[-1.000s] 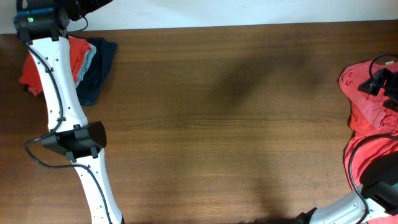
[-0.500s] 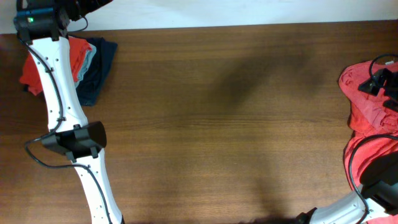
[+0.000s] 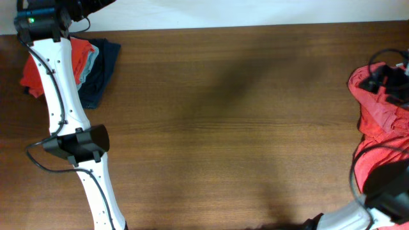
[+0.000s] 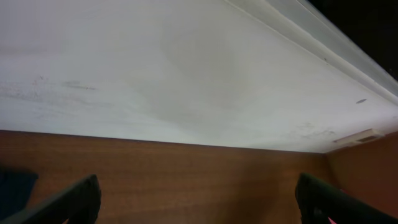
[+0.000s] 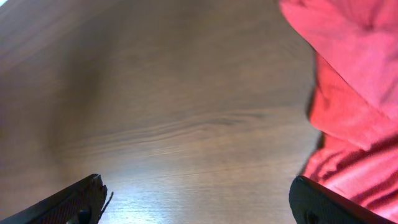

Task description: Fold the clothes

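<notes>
Navy garment lies on the wooden table.

the left hand is spread wide, its two dark fingers poking in at the bottom corners with bare brown wood of the worktop between them. behind the worktop rises a white wall with a pale raised strip running along its upper right. a dark blue patch sits at the left edge.
</notes>
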